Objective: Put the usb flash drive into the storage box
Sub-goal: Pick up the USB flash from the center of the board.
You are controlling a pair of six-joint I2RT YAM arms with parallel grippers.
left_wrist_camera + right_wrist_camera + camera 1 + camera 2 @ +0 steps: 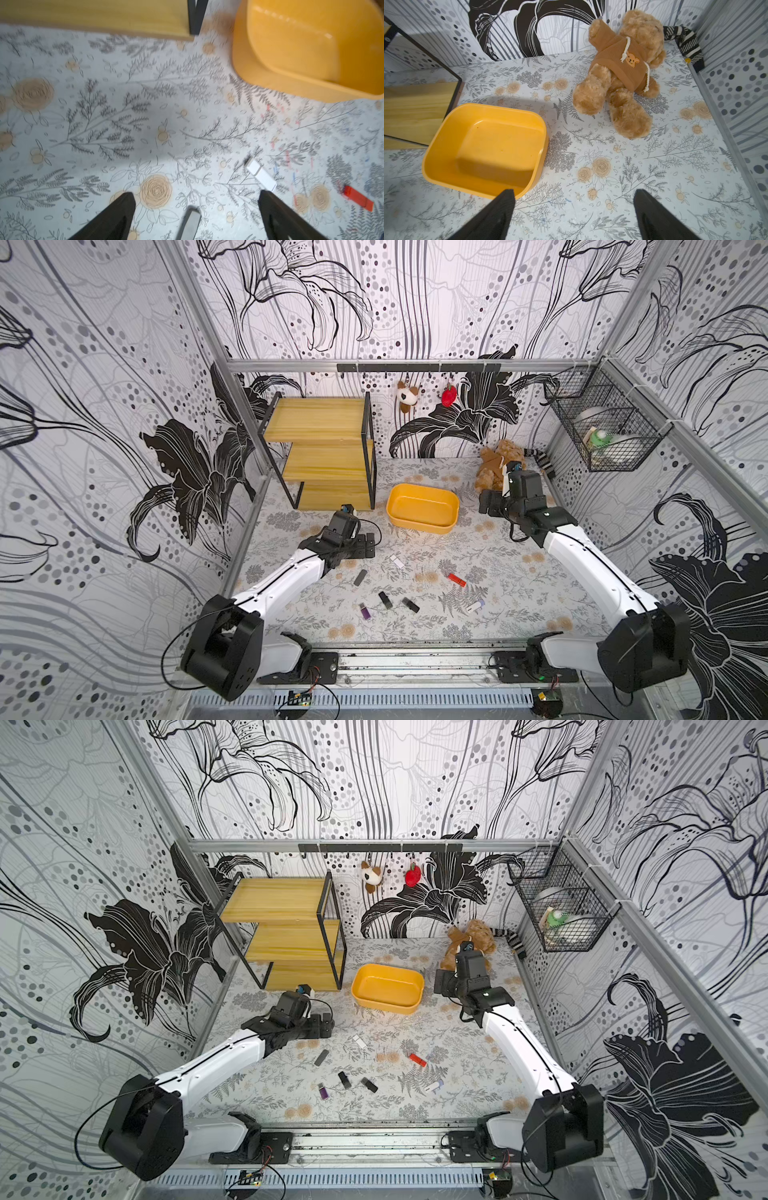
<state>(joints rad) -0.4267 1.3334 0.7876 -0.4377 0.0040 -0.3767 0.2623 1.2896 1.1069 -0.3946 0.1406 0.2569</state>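
Note:
The yellow storage box (422, 506) (387, 989) (483, 149) stands empty mid-table. Several usb flash drives lie in front of it: white (397, 562), grey (360, 578), red (457, 580), two black (385, 600) (410, 605), purple (365, 611) and white-blue (475, 606). My left gripper (371, 546) (331, 1025) (195, 194) hovers open left of the white drive. In the left wrist view the grey drive (191, 222) lies on the table between the fingers, and the white drive (261, 174) lies by one fingertip. My right gripper (482, 502) (573, 192) is open and empty, just right of the box.
A wooden shelf rack (320, 448) stands at the back left, close to the box. A teddy bear (496, 464) (623, 79) lies at the back right behind my right arm. A black wire basket (602, 435) hangs on the right wall. Two small plush toys (407, 396) hang from the back rail.

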